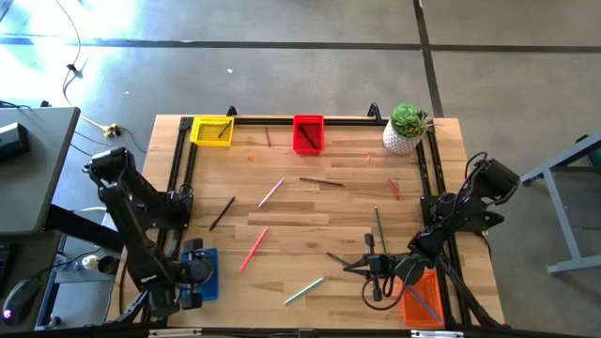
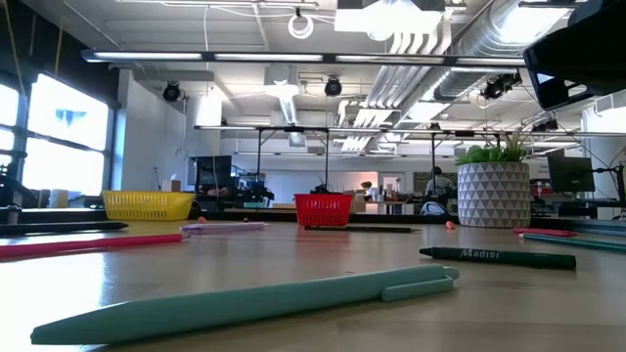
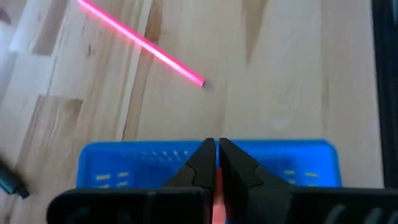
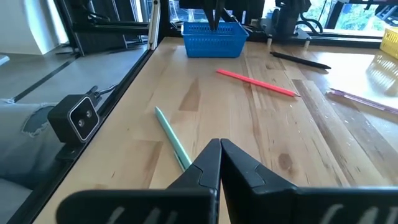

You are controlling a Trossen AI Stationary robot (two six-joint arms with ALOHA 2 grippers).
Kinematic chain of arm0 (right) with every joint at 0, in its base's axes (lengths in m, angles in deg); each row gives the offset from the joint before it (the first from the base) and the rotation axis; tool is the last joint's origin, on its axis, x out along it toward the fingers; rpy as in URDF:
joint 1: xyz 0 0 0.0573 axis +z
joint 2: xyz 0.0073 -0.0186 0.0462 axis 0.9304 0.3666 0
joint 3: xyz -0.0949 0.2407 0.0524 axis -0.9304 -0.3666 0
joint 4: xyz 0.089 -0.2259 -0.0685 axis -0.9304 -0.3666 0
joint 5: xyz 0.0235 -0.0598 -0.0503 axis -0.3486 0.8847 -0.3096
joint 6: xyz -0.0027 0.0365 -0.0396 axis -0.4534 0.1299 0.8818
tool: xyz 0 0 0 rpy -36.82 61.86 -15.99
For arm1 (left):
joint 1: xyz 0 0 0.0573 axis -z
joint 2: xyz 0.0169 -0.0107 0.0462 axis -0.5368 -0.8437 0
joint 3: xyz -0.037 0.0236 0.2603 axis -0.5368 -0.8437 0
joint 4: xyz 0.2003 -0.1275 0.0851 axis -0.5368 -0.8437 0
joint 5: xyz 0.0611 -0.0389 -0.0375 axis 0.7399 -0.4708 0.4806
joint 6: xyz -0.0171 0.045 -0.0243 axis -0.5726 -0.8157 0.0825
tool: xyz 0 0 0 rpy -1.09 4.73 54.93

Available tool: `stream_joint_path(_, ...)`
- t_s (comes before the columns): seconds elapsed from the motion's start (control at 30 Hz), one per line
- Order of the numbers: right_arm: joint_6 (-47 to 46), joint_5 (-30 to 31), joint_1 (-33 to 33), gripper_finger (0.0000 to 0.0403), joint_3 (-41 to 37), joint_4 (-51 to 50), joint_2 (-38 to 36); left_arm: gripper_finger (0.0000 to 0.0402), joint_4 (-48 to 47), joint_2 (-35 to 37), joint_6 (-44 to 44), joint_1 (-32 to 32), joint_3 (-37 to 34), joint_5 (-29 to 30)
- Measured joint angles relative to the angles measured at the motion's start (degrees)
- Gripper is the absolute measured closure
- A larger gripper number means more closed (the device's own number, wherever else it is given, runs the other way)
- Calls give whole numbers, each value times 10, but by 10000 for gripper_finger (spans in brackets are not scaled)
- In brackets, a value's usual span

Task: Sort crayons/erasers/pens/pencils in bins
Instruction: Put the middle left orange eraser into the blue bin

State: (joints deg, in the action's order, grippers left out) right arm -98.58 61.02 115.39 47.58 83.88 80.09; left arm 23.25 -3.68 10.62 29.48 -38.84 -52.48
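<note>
Four mesh-sided bins, all upright on the table: yellow bin point(image 1: 212, 130) at upper left, holding one dark stick; red bin point(image 1: 308, 133) at upper centre, likewise; blue bin point(image 1: 206, 274) at lower left; orange bin point(image 1: 423, 299) at lower right.

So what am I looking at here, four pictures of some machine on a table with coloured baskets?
It is one moment seen by four cameras: one overhead, one at table level, one on each arm's wrist. Two dark robot arms work at a wooden table. Each ends in an end effector with two fingers. The left end effector is shut over the blue bin; the right end effector is shut, near a green pen, holding nothing visible. Pens and pencils lie scattered. Yellow, red and orange bins wait.
</note>
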Motion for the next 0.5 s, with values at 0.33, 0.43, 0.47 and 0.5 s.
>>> stream_joint_path(0.33,4,0,0,403,0,-2,0,401,-19,-17,14,-3,-1,-51)
stream_joint_path(0.43,-1,0,0,403,0,-2,0,401,-27,-17,15,-5,-2,-41)
stream_joint_path(0.47,-2,0,0,403,0,-2,0,401,-27,-17,13,-6,-2,-36)
stream_joint_path(0.5,-2,0,0,403,0,-3,0,401,-26,-17,9,-7,-2,-32)
